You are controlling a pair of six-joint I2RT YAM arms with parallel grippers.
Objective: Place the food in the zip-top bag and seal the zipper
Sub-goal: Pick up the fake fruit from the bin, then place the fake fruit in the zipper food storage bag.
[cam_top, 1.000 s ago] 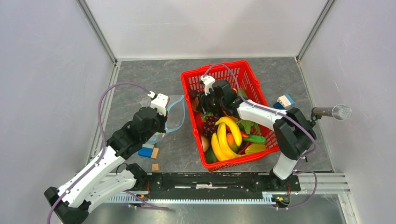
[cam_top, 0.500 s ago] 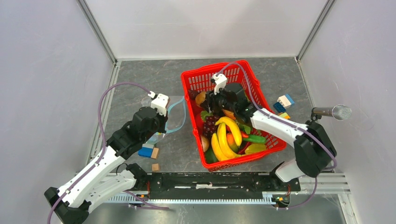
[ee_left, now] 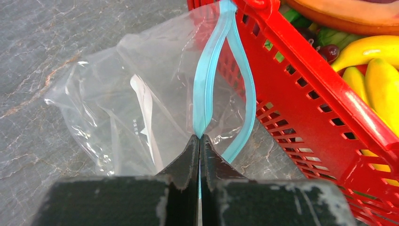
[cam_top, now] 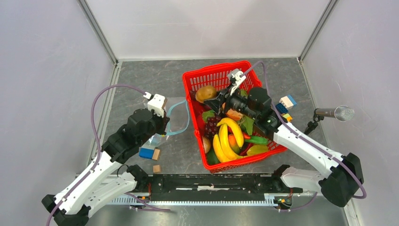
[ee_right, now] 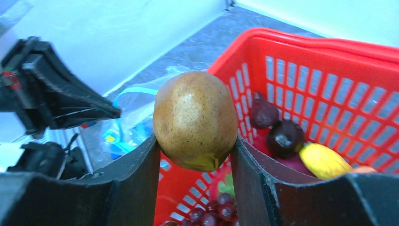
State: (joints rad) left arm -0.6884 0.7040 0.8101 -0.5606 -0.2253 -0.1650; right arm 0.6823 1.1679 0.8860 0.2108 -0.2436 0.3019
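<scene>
Top view: potato-like piece (cam_top: 206, 93) held over red basket (cam_top: 216, 75), zip-top bag (cam_top: 178, 117) just left of it; left wrist: left gripper (ee_left: 198, 142) pinches zipper (ee_left: 203, 89), mouth agape, no food inside; right wrist: right gripper (ee_right: 195, 141) clamps the piece, so all bagging and sealing remain.

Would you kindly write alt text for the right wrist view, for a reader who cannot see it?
The right claw grips a brown potato-like piece between its fingers, above a red basket of toy fruit. Beyond it, the clear zip-top bag with its light-blue zipper hangs from the left claw above the grey table.
</scene>
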